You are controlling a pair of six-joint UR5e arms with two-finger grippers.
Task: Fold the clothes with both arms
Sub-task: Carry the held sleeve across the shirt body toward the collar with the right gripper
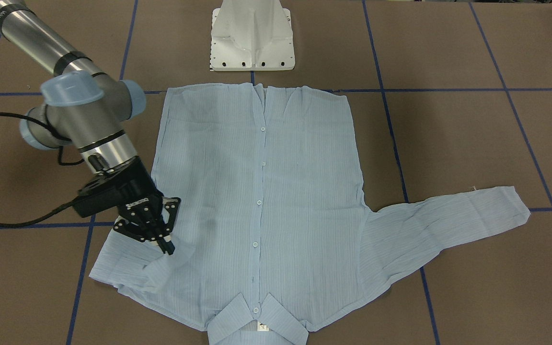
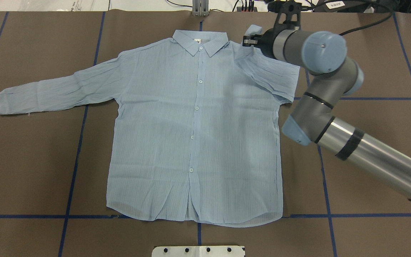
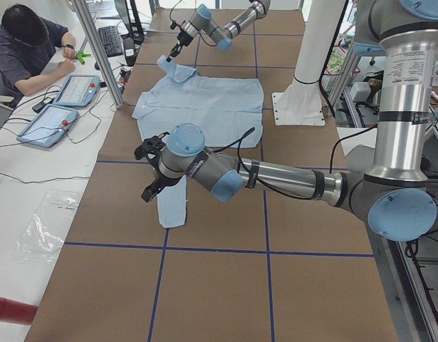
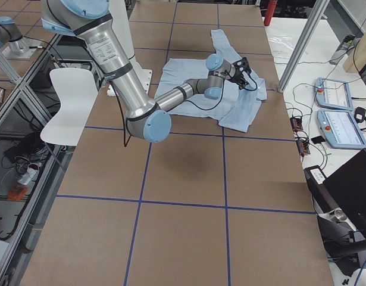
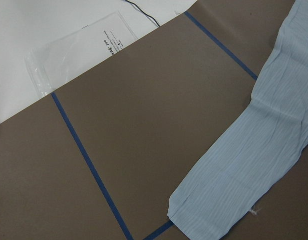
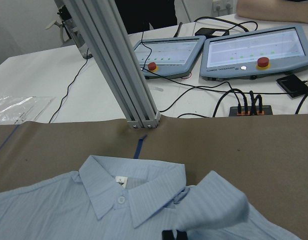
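Note:
The pale blue striped shirt [image 2: 198, 135] lies flat, buttoned side up, with its collar [image 2: 200, 42] toward the far edge. Its one sleeve [image 2: 59, 89] stretches out flat to the side. The other sleeve [image 2: 269, 73] is folded in over the shoulder, and its cuff [image 6: 214, 200] stands up off the cloth. My right gripper [image 2: 249, 40] is shut on that cuff near the collar; in the front view it [image 1: 166, 248] points down at the fold. My left gripper [image 3: 149, 174] hovers above the outstretched sleeve's end [image 5: 229, 200]; it is open.
The white pedestal base [image 1: 253, 38] stands by the shirt's hem. Blue tape lines cross the brown table. An aluminium post [image 6: 118, 65] rises just beyond the collar, with control tablets [image 6: 254, 50] behind it. A person [image 3: 26, 43] sits at the side desk. A plastic bag [image 5: 78, 50] lies off the table's end.

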